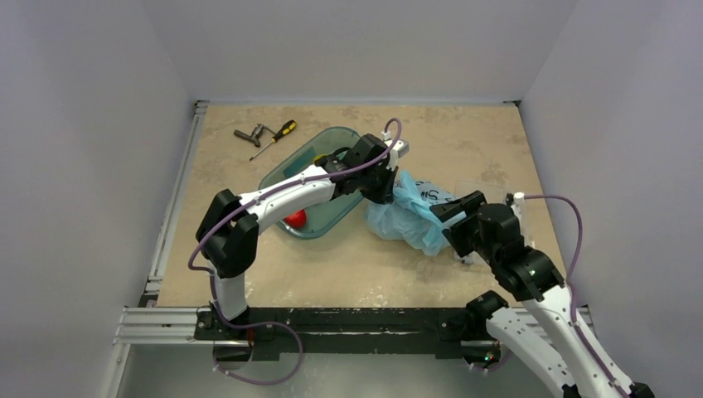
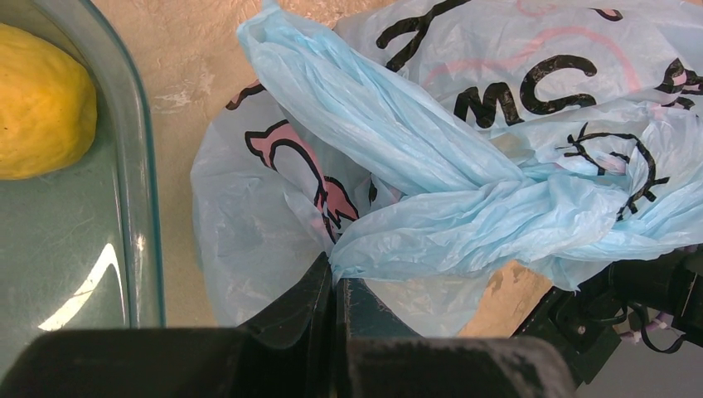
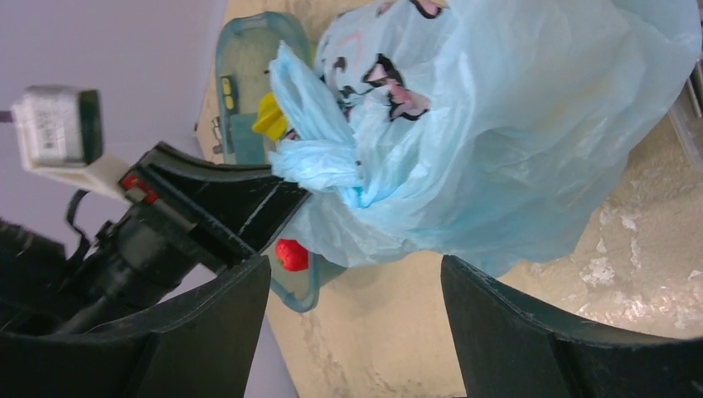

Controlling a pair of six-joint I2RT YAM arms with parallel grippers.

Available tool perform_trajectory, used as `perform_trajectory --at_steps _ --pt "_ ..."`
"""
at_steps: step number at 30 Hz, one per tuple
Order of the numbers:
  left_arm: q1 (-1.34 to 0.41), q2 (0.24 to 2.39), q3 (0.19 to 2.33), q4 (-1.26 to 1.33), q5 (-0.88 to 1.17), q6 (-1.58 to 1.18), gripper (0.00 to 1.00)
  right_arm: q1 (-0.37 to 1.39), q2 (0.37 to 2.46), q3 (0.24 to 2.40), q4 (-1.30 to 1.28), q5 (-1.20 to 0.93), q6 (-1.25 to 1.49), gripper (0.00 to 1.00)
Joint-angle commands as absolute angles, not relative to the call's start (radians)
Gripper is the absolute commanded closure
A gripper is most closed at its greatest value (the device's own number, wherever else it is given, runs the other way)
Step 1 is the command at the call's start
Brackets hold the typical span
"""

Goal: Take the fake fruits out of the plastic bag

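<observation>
Clamping left hand [image 2: 336, 278] together on twisted handle of plastic bag [image 2: 414, 166], lying on tabletop [image 1: 464, 133] beside tray [image 2: 137, 166]. Hovering right hand [image 3: 355, 274], fingers apart, near bag body. Judging bag-opening step; next calling for spreading mouth, reaching fake fruits, hidden inside.

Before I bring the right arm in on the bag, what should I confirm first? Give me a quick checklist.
1. Grip of the left claw on the bunched handle of the plastic bag: ok, shut on it.
2. The right claw open with nothing between its fingers: ok.
3. Bag directly ahead of the right claw: ok.
4. Bag mouth open enough to reach in: not ok, the handles are twisted together.
5. The fake fruits inside the bag: cannot tell, the plastic hides them.
</observation>
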State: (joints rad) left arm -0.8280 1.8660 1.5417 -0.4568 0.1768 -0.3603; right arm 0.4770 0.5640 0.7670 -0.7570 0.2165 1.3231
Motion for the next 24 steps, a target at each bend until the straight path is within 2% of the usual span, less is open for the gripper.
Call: perform_trajectory --at_steps 1,4,5,8,11,14,18,24 --pt "-0.836 1.820 1.554 -0.442 0.162 -0.342 1.00 0.477 0.600 0.694 -0.661 0.209 1.453 0.26" --pt "-0.842 1.808 1.549 -0.442 0.147 -0.335 1.00 0.477 0.602 0.669 -0.649 0.240 1.520 0.28" --pt "-0.845 1.805 1.548 -0.442 0.144 -0.336 1.00 0.477 0.593 0.661 -0.646 0.312 1.526 0.30" --pt "-0.858 1.793 1.545 -0.440 0.133 -0.334 1.00 0.477 0.562 0.609 -0.604 0.406 1.548 0.47" --pt "-0.874 1.774 1.540 -0.440 0.111 -0.324 1.00 0.477 0.570 0.566 -0.540 0.402 1.546 0.54" --pt "-0.891 1.750 1.537 -0.441 0.104 -0.322 1.00 0.477 0.602 0.562 -0.535 0.400 1.547 0.55" --pt "-0.902 1.716 1.520 -0.429 0.108 -0.322 1.00 0.476 0.632 0.560 -0.498 0.393 1.525 0.46" --pt "-0.913 1.688 1.489 -0.403 0.097 -0.333 1.00 0.476 0.655 0.555 -0.461 0.434 1.539 0.46"
